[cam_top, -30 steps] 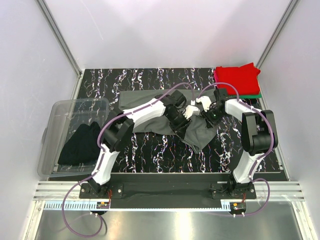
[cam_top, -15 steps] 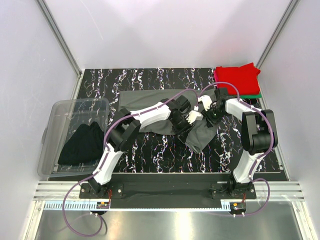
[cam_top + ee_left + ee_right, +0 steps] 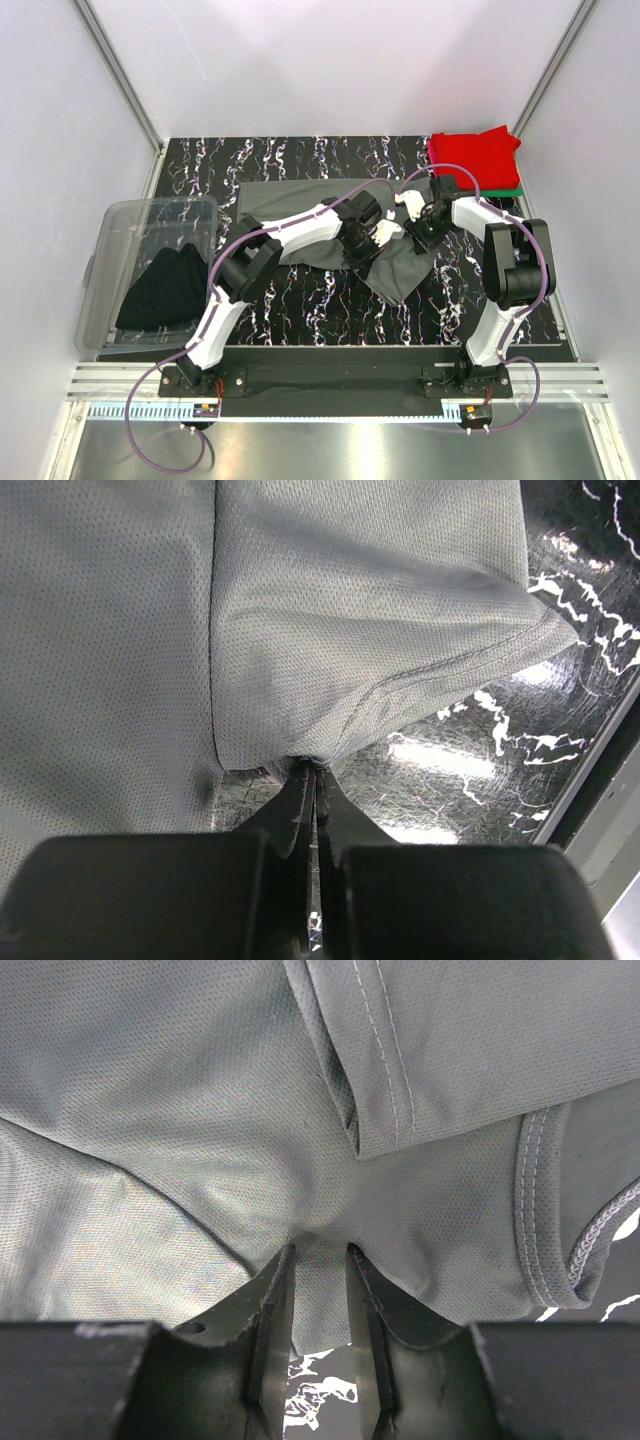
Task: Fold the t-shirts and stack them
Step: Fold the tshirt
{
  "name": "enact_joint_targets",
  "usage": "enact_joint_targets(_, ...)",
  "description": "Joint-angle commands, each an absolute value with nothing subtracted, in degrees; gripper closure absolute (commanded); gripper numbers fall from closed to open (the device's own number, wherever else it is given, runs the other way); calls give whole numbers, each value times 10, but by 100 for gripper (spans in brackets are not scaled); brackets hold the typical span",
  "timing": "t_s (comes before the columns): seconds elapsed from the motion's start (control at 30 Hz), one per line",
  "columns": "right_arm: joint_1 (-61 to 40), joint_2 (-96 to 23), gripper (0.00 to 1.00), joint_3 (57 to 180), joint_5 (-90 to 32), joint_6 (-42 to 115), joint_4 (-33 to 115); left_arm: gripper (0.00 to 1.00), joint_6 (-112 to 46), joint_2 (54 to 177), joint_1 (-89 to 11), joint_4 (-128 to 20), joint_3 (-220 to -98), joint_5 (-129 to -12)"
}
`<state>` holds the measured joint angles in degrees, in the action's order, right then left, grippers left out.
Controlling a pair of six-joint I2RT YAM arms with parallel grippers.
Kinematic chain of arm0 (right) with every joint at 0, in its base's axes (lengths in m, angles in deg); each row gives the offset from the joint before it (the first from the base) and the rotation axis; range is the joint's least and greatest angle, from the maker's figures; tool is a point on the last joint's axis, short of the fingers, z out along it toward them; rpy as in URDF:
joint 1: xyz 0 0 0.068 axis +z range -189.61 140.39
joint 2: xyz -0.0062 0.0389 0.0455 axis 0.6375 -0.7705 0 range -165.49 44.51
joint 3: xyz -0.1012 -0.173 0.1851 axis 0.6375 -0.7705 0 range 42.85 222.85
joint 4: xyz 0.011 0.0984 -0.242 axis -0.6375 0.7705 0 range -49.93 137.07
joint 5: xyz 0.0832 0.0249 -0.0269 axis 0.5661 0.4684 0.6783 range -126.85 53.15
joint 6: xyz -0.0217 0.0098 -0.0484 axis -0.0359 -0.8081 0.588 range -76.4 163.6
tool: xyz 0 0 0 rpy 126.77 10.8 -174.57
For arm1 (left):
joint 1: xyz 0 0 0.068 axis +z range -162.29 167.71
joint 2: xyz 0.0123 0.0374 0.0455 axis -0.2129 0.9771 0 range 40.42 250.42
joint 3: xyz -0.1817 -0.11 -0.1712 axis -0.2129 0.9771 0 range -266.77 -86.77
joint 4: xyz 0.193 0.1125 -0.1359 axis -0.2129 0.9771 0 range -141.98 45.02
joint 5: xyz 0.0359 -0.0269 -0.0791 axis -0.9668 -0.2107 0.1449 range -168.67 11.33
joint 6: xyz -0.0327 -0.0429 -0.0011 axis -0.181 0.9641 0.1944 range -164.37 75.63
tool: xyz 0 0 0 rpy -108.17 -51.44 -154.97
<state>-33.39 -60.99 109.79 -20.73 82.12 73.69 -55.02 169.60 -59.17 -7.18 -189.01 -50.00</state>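
A dark grey t-shirt (image 3: 396, 270) lies partly spread in the middle of the black marbled table (image 3: 300, 300). My left gripper (image 3: 374, 240) is shut on a thin edge of this shirt (image 3: 330, 630); in the left wrist view its jaws (image 3: 310, 768) are pressed together on the cloth. My right gripper (image 3: 413, 222) is close beside it, holding nothing, its narrowly parted fingers (image 3: 272, 1290) just over the same shirt. A folded red t-shirt (image 3: 474, 155) lies on a green one (image 3: 512, 190) at the far right corner.
A clear plastic tub (image 3: 130, 225) at the left edge holds black t-shirts (image 3: 160, 288). Grey walls and metal rails enclose the table. Both arms cross over the middle, their purple cables (image 3: 300, 210) looping above the shirt.
My left gripper has moved down a little and closed on the cloth. The shirt's near right flap shifted slightly. The right arm has barely moved.
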Motion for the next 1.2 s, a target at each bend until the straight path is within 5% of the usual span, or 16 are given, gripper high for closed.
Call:
enact_joint_targets(0.0,-344,-625,66,1088,-220,826,728,100,-561,1657,-592,-85,-1878,-503)
enact_joint_targets(0.23,-349,-644,66,1101,-232,816,723,100,-578,1600,-592,-83,-1823,-505)
enact_joint_targets(0.3,-349,-646,66,1105,-230,813,724,91,-582,1582,-592,-82,-1813,-506)
enact_joint_targets(0.33,-349,-647,66,1109,-229,810,724,79,-583,1576,-592,-80,-1811,-507)
enact_joint_targets(0.5,-349,-637,66,1122,-223,810,729,67,-611,1521,-585,-65,-1803,-516)
enact_joint_targets(0.93,-349,-549,66,1191,-210,814,787,71,-684,1544,-365,-74,-1800,-621)
enact_joint_targets(1.17,-355,-631,66,1255,-219,804,758,71,-692,1613,-293,-75,-1862,-671)
